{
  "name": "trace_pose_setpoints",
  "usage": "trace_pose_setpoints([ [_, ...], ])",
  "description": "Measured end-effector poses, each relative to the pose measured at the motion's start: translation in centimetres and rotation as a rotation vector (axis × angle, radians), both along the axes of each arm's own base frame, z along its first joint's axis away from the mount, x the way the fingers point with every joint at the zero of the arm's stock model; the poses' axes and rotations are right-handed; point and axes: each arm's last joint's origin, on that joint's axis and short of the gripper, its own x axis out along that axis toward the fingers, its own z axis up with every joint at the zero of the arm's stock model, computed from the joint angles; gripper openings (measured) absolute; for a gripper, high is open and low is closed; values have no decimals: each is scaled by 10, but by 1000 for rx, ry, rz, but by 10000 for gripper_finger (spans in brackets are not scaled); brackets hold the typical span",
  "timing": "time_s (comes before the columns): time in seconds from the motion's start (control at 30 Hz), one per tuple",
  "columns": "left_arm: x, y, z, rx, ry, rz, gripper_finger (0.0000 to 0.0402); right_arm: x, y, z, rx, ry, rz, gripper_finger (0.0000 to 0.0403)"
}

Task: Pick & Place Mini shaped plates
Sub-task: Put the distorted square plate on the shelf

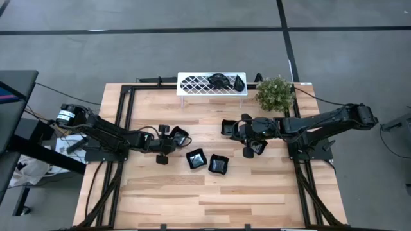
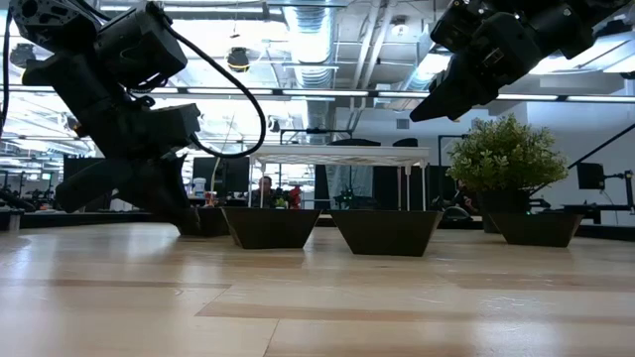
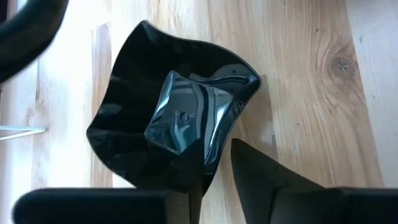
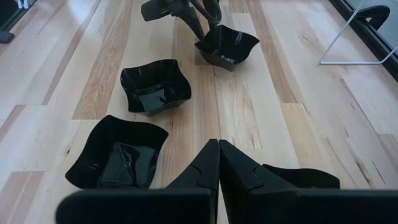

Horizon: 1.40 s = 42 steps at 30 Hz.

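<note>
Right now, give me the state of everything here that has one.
Left gripper: open, astride the rim of one mini plate.
Right gripper: shut, empty, raised off the table.
That mini plate: upright on table.
Two middle plates: upright, untouched.
Rack plates: two lying on the white rack.

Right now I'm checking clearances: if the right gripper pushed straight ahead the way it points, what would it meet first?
Probably nothing right away. The right gripper, shut, points over bare table between the plates. Farther along that line sits the plate at the left gripper; depth is unclear.
</note>
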Motion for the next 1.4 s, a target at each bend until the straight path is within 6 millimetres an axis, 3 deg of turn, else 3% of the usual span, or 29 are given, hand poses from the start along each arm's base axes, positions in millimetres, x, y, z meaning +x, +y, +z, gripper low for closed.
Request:
trace_pose_setpoints([
  [0.73, 1, -4, 7, -9, -41, -18, 8, 0, 0, 0, -1, 0, 1, 0],
  [1.0, -1, -6, 48, -43, -256, -21, 9, 0, 0, 0, -1, -1, 1, 0],
  [1.27, -12, -2, 104, -189, -654, 89, 15, 0, 0, 0, -1, -1, 0, 0],
  [1.4, -20, -1, 118, -220, -738, 94, 11, 0, 0, 0, 0, 0, 0, 0],
])
